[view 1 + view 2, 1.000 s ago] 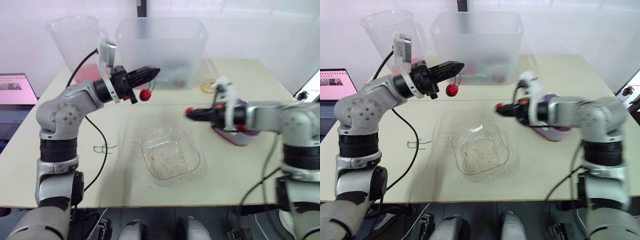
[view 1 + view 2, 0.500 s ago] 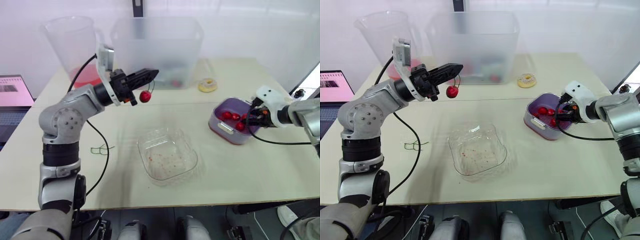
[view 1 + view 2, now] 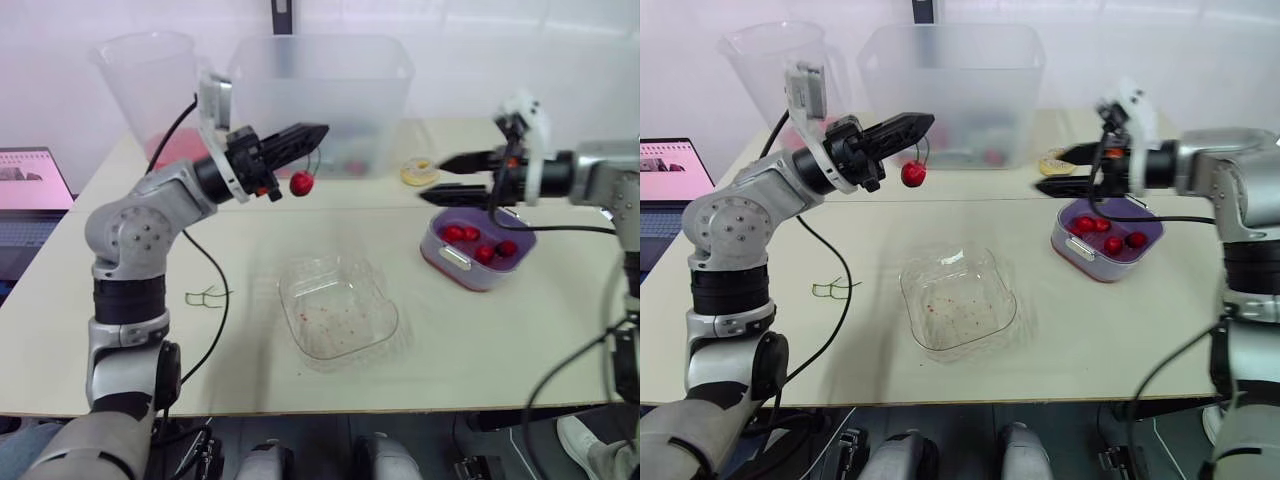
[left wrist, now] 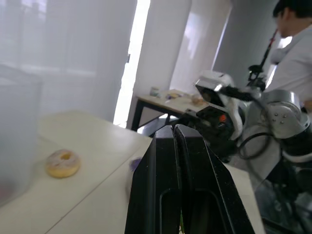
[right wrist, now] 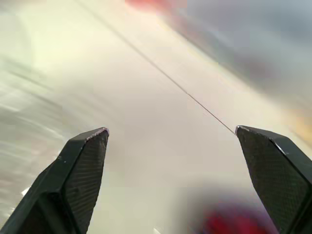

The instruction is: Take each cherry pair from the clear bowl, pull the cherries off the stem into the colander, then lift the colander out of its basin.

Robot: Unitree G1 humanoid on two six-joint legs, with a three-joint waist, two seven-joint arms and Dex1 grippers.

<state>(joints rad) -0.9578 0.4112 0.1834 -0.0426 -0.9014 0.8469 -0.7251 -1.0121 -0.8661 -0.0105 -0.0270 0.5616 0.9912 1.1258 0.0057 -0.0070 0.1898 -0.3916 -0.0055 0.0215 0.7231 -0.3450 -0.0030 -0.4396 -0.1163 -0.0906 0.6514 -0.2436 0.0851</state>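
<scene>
My left gripper [image 3: 320, 132] is raised over the table's back left and shut on a thin stem, with one red cherry [image 3: 301, 183] hanging below it. In the left wrist view its fingers [image 4: 168, 146] are pressed together. The clear bowl [image 3: 292, 292] sits in the middle of the table, holding only red stains. At the right, the purple colander in its basin [image 3: 452, 262] holds several cherries [image 3: 483, 254]. My right gripper [image 3: 432, 178] is moving fast well above the colander, open with nothing between its fingers [image 5: 80, 161].
A large translucent bin [image 3: 320, 90] and a clear jug [image 3: 150, 80] stand at the back. A small yellow ring [image 3: 414, 172] lies behind the colander. A laptop [image 3: 30, 190] sits at the left edge and a black cable [image 3: 205, 295] trails over the table. A person [image 4: 297, 48] stands at the table's right side.
My right gripper carried a cherry from mid-table to the colander, opened wide and rose clear of it. The left gripper kept its hold on the stem and barely moved.
</scene>
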